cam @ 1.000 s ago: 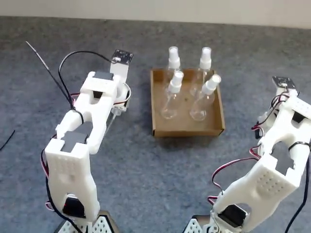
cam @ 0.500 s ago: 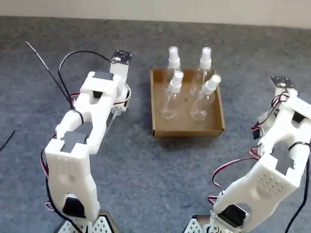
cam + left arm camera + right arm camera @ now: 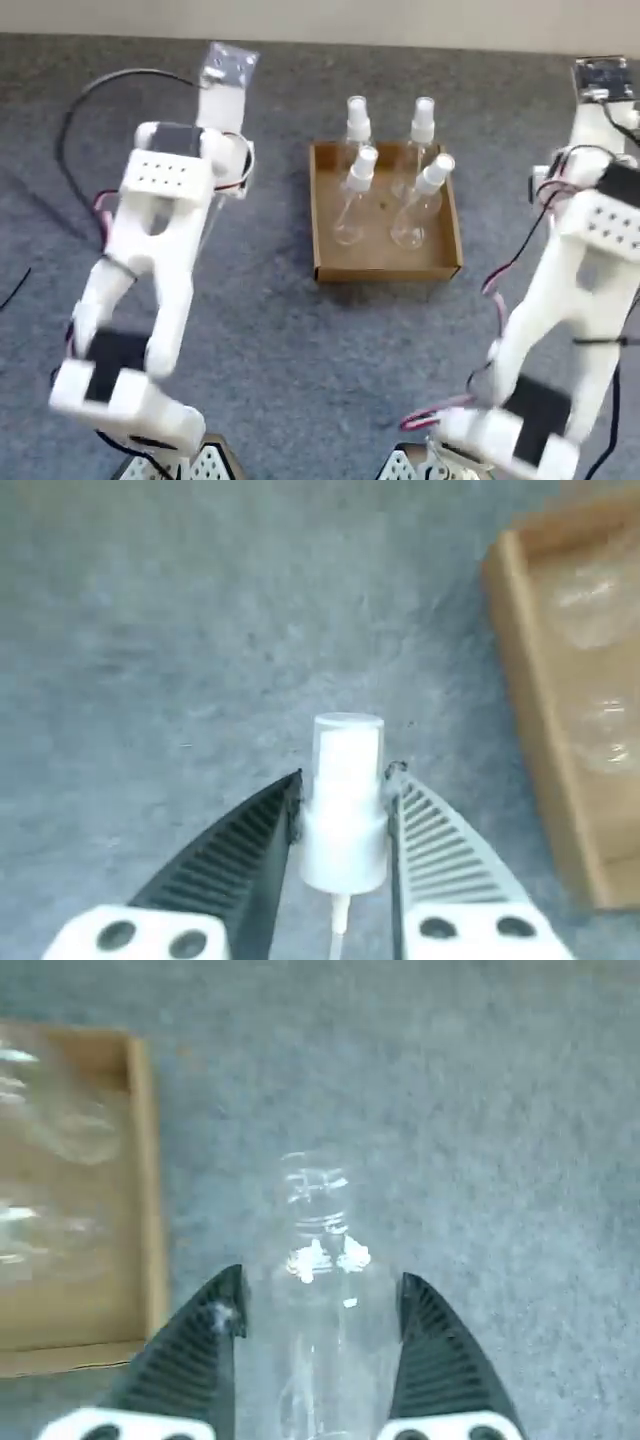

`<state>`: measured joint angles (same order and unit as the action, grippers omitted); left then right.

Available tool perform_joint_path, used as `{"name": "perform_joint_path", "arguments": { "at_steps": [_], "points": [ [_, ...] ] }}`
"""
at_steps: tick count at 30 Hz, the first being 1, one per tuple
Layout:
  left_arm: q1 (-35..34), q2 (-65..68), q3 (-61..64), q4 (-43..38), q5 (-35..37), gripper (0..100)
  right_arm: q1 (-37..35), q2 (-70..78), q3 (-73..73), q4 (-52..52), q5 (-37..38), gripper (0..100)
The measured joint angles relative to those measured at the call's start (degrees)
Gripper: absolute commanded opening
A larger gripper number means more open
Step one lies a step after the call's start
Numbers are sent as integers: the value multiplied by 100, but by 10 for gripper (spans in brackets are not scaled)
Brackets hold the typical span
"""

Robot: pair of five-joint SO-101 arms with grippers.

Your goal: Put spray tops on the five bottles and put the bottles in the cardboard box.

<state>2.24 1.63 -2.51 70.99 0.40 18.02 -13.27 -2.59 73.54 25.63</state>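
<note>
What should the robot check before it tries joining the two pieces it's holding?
1. Hold of left gripper on spray top: ok, clamped between both fingers.
2. Hold of right gripper on bottle: ok.
3. Neck of bottle bare and facing out: ok.
4. Top lined up with neck: not ok, the arms stand on opposite sides of the cardboard box.
5. Free floor in the box in front of the four capped bottles: ok, it seems.
</note>
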Motion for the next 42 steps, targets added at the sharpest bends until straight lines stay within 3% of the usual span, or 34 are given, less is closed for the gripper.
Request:
{"name": "perform_joint_path", "arguments": {
  "at_steps": [4, 11, 17, 28, 34, 42],
  "points": [
    [0, -1240, 0, 334, 0, 66, -888, -1284, 897, -79, -325, 9],
    [0, -3490, 0, 466, 237, 66, -2998, -3921, 3288, -1204, -958, 7],
    [431, -4712, -35, 167, 695, 66, -4598, -4905, 5248, -2013, -1688, 5],
    [2154, -4941, 79, -1591, 941, 66, -4949, -5688, 6242, -2400, -1758, 5],
    [2347, -4932, 862, -2602, 941, 66, -5108, -6752, 7376, -3516, -2321, 5],
    [2365, -4932, 1275, -3033, 1081, 66, -5134, -8299, 8281, -3736, -2356, 5]
  ]
}}
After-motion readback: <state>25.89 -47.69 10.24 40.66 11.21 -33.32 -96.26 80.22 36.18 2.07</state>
